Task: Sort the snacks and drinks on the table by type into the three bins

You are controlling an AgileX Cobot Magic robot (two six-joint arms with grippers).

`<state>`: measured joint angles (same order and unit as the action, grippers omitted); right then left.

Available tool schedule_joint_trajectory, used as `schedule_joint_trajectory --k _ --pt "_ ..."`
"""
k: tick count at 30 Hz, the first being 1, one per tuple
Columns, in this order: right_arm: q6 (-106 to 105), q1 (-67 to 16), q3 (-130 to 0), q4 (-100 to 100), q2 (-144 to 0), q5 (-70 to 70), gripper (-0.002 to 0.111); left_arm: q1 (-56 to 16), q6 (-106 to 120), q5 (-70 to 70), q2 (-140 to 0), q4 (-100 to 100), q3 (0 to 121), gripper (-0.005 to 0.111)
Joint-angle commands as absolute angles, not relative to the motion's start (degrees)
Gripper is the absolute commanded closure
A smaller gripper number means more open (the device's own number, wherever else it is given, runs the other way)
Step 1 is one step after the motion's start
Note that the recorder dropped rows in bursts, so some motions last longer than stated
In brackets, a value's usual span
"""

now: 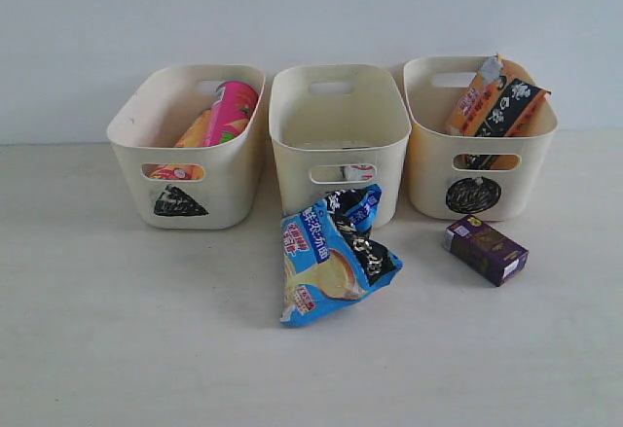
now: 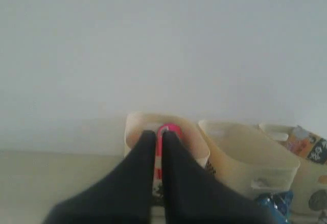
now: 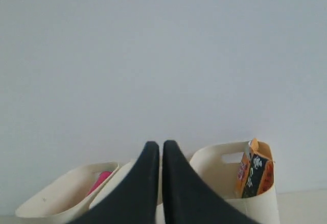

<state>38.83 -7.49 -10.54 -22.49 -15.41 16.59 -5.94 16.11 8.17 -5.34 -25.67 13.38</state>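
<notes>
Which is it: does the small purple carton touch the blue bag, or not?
Apart. The exterior view shows a strip of bare table between the purple carton and the blue bag.

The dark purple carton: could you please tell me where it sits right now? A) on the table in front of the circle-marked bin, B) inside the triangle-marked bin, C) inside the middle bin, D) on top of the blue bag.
A: the dark purple carton lies on the bare table, just in front of the circle-marked bin and outside every bin.
</notes>
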Motion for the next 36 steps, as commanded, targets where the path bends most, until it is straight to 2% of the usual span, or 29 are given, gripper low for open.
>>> schedule_joint_trajectory --k 1,9,14,17,23,25,27,28,29,30,36 --pt "36.7 -7.4 -20.9 -23.8 -23.9 9.7 0.108 -5.8 15.1 7.0 -4.5 -25.9 9.6 0.102" --pt "28.7 -7.4 -43.4 -24.0 -43.9 -17.1 0.108 -5.8 15.6 6.9 -4.5 -25.6 8.2 0.102" --pt "-2.8 -7.4 -66.9 -3.8 -69.0 -59.2 0.108 -5.8 15.7 6.9 -4.5 -25.6 8.2 0.102" --pt "-8.7 -7.4 -72.9 4.5 -77.0 -69.0 0.108 -5.8 15.7 7.1 -4.5 -25.6 8.2 0.102" --pt "-19.0 -7.4 -76.7 15.7 -90.8 -70.0 0.107 -5.8 15.7 7.1 -4.5 -25.6 8.2 0.102" --pt "-20.9 -7.4 -76.7 15.7 -93.5 -68.1 0.09 -5.8 15.7 7.1 -4.5 -25.6 8.2 0.102" --pt "-23.4 -7.4 -76.7 15.7 -96.1 -64.4 0.054 -5.8 15.7 7.1 -4.5 -25.6 8.2 0.102" --pt "-24.5 -7.4 -76.7 15.7 -97.0 -62.4 0.032 -5.8 15.7 7.1 -4.5 -25.6 8.2 0.102" --pt "-25.7 -7.4 -76.7 15.7 -98.0 -60.2 0.02 -5.8 15.7 7.1 -4.5 -25.6 8.2 0.102" --pt "-27.1 -7.4 -76.7 15.7 -98.7 -58.8 0.017 -5.8 15.7 7.1 -4.5 -25.6 8.2 0.102" --pt "-34.8 -7.9 -76.7 15.3 -102.8 -51.3 0.021 -5.8 15.8 7.1 -4.5 -25.6 8.2 0.102"
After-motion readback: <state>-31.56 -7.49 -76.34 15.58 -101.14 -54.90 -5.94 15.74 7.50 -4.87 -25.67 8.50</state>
